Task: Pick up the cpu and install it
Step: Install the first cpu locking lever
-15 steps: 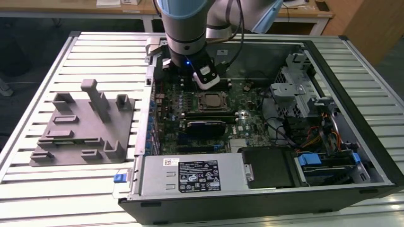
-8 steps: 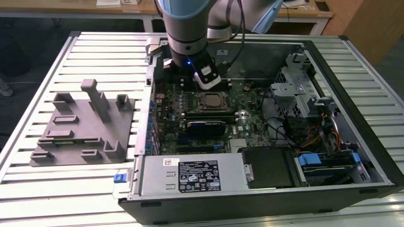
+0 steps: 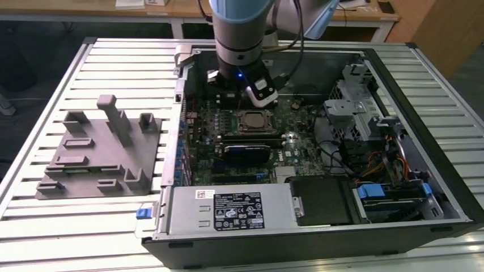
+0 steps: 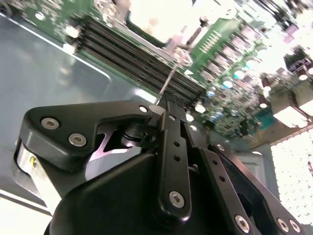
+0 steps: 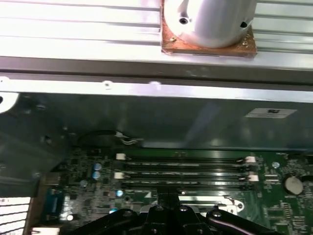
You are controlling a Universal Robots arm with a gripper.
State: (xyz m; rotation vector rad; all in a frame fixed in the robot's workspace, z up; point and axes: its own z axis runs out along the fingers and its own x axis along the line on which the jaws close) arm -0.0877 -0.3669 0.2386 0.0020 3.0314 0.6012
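Your hand point(image 4: 168, 105) hangs low over the green board point(image 3: 295, 122), fingers pressed together and holding nothing. The cpu point(image 3: 250, 119), a small flat square with a shiny silver top, already sits in its black socket point(image 3: 251, 130) just beside your hand. Go slow and straight here. The thin metal lever point(image 4: 168, 81) looks springy.

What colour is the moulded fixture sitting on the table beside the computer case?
Plain grey, no pattern; the fixture shows best in the exterior view.

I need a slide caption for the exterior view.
Robot arm reaching into open computer case, above the cpu in its motherboard socket.
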